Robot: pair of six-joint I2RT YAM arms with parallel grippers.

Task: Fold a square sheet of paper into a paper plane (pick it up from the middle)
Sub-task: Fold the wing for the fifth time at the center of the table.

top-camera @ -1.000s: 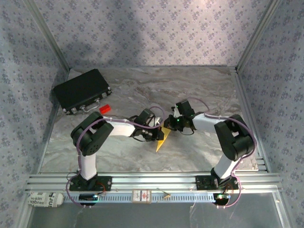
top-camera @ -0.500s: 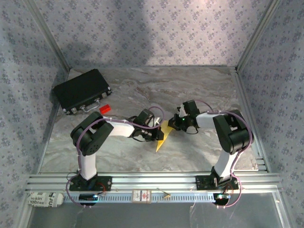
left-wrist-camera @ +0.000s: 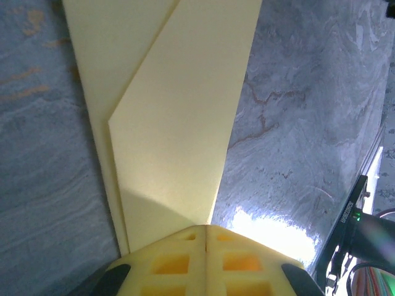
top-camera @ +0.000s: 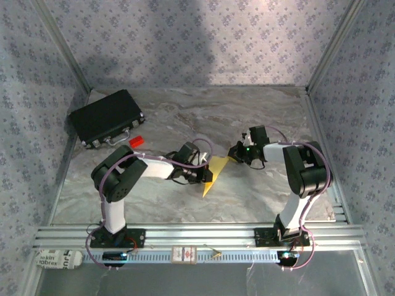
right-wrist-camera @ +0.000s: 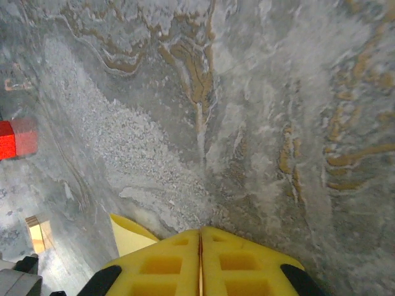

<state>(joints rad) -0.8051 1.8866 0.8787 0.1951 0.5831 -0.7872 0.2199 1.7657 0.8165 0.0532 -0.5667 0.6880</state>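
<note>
Marbled worktop, walled in patterned paper, with a folded yellow paper laid near its middle.
A black case is set at the far left corner. The left gripper is seen with its jaws pressed fully together, their tips at the narrow end of the yellow paper, which is folded over; whether it is pinched cannot be told. The right gripper is lowered just beside the paper's far right corner, jaws closed with nothing between them. A small red block is placed near the case, well apart from the paper.
</note>
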